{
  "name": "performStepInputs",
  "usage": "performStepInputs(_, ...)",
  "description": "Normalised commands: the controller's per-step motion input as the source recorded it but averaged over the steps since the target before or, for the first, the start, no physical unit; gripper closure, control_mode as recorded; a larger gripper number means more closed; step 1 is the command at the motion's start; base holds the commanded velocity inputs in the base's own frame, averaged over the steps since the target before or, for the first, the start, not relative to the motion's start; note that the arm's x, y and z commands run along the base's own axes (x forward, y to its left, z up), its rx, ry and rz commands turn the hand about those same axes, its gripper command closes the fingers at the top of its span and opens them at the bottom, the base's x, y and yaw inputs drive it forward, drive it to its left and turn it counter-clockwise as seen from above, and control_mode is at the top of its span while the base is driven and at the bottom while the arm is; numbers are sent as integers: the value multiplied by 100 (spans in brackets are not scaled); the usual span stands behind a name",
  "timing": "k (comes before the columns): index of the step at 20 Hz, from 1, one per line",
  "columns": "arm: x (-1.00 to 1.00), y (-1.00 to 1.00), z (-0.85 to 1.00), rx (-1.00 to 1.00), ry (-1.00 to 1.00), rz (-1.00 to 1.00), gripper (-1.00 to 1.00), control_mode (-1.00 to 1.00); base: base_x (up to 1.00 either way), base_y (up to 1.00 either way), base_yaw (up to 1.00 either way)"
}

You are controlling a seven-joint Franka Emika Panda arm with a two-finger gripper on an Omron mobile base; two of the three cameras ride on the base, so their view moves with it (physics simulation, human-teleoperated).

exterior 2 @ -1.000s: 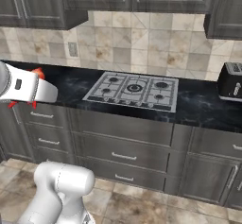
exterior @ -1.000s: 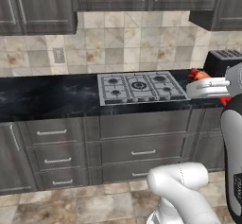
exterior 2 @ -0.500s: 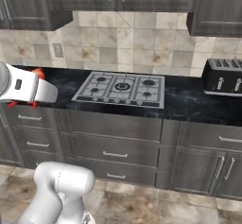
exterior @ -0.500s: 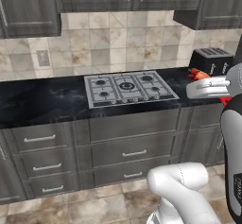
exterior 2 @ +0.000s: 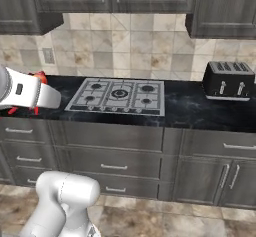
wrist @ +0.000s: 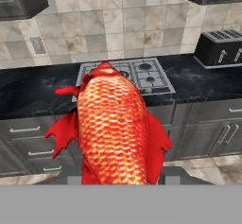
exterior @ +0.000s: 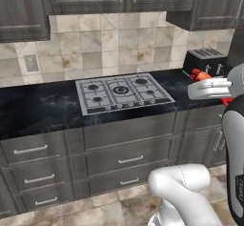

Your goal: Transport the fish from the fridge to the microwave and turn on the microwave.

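The fish (wrist: 113,128) sits clamped in the gripper (wrist: 118,180), whose jaws close on its lower body at the bottom centre of the hand view, the dark fingertips barely peeking out on either side of it. It fills the middle of that frame, head pointing up toward the stovetop (wrist: 125,74) beyond. It is red-orange with a netted scale pattern, paler orange along the back, and has deeper red fins sticking out on both sides. In the left base view a bit of red shows at the right edge, just past the white forearm, in front of the black toaster (exterior: 206,60). It looks light and fairly stiff, probably slick along the scales, so the thick middle of the body seems the safest place to grip, away from the thin fins. The fish hangs in the air in front of the dark counter (exterior 2: 190,106), above the grey drawers (exterior 2: 112,167).
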Motion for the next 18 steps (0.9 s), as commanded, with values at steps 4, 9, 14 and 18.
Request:
performStepInputs(4,0,0,0,0,0,0,100,100,30,0,-17)
performStepInputs(9,0,0,0,0,0,0,100,100,0,-3,-24)
performStepInputs(14,0,0,0,0,0,0,100,100,0,-3,-31)
performStepInputs(18,0,0,0,0,0,0,100,100,0,-11,-33)
